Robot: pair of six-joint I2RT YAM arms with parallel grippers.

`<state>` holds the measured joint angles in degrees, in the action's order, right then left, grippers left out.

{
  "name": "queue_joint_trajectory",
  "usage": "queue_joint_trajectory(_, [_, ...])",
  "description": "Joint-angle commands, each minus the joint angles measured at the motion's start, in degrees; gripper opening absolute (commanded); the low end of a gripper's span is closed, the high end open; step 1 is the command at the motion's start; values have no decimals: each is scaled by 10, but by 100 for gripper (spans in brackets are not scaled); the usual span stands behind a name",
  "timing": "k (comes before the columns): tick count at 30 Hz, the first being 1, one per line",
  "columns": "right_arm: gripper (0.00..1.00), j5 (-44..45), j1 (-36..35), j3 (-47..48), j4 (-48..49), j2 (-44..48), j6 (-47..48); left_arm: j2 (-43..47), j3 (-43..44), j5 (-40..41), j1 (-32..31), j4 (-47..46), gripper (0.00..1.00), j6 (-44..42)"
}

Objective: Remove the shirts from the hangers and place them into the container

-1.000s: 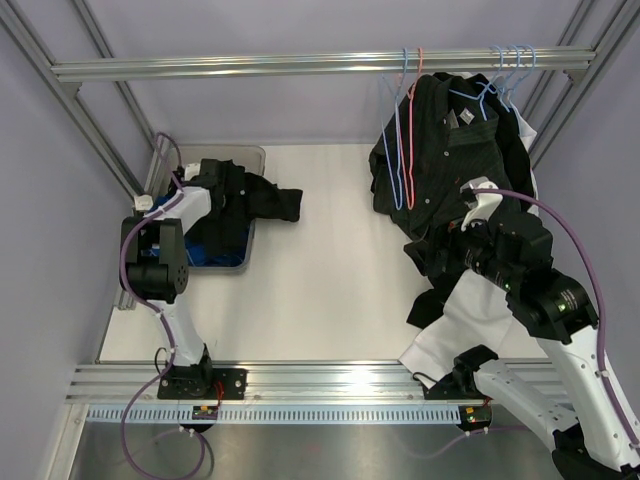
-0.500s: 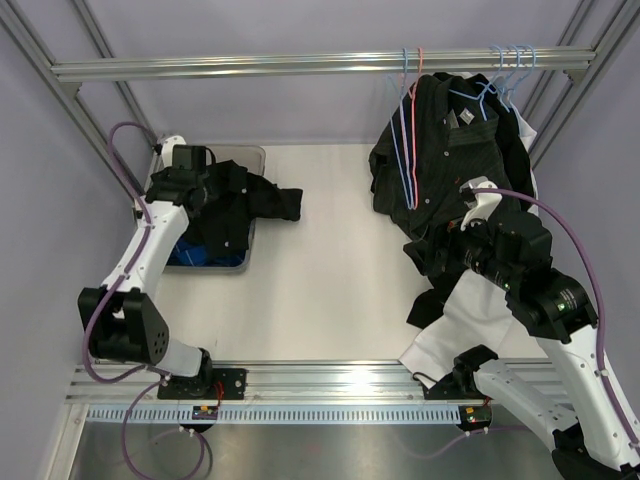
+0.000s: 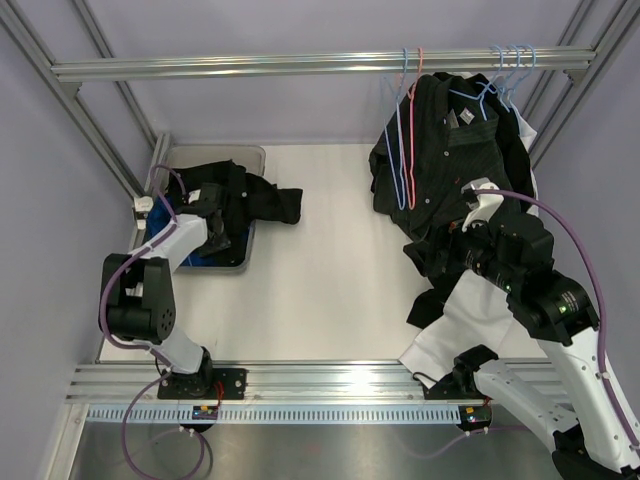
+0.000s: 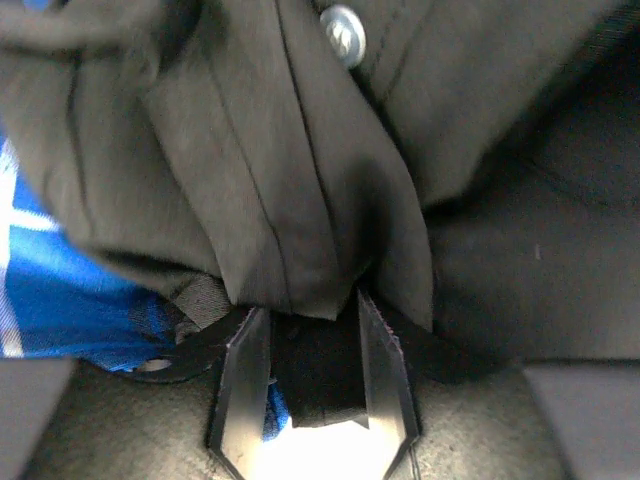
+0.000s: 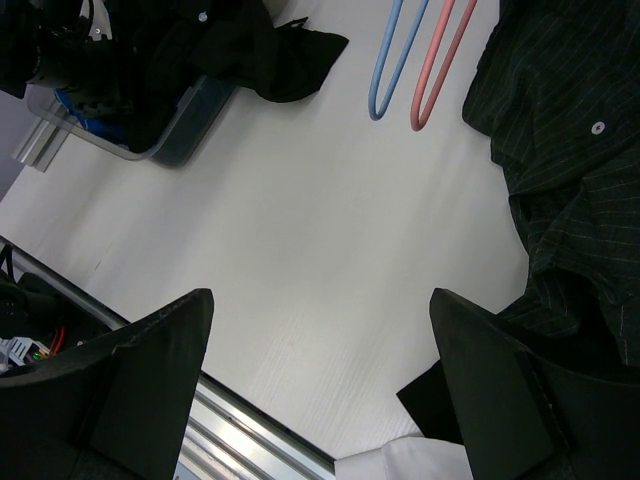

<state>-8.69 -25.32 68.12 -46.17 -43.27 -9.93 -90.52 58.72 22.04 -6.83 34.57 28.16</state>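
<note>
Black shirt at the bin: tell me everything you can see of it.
The black shirt is a crumpled heap of dark, matte woven cloth, with one pale button showing in the left wrist view. It lies mostly in the container, on top of the blue plaid shirt. One part spills over the right rim onto the table. The left gripper straddles a fold of it; whether it pinches the cloth cannot be told.

We see a black shirt (image 3: 240,195) over a royal blue shirt (image 4: 60,300) crossed with thin white plaid lines, in the translucent grey container (image 3: 230,152). The pink-red hanger (image 5: 419,126) hangs beside a light blue hanger (image 5: 376,115). The hung shirt (image 5: 570,150) is charcoal with fine pale stripes. The worktop (image 3: 330,270) is white.
</note>
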Motion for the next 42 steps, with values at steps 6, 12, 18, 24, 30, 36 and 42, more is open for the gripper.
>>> queue_joint_trajectory(6, [100,-10,2,-3,5,19,-4,43,67,14,-3,23,62,-5])
queue_joint_trajectory(12, [99,-4,2,3,-2,22,2,73,169,60,-110,67,89,-69])
queue_joint_trajectory(18, [99,-5,2,4,-3,17,1,26,252,71,-217,53,99,-94])
queue_joint_trajectory(24, [99,-4,2,4,-8,15,1,-101,319,126,-278,48,99,-52])
queue_joint_trajectory(30, [99,-5,2,6,-19,14,1,-220,379,198,-285,25,96,-57])
queue_joint_trajectory(36, [99,-5,1,-1,-31,26,1,-277,412,242,-271,23,83,-70])
queue_joint_trajectory(42, [99,-1,3,-4,-39,32,4,-275,415,251,-258,31,21,-72])
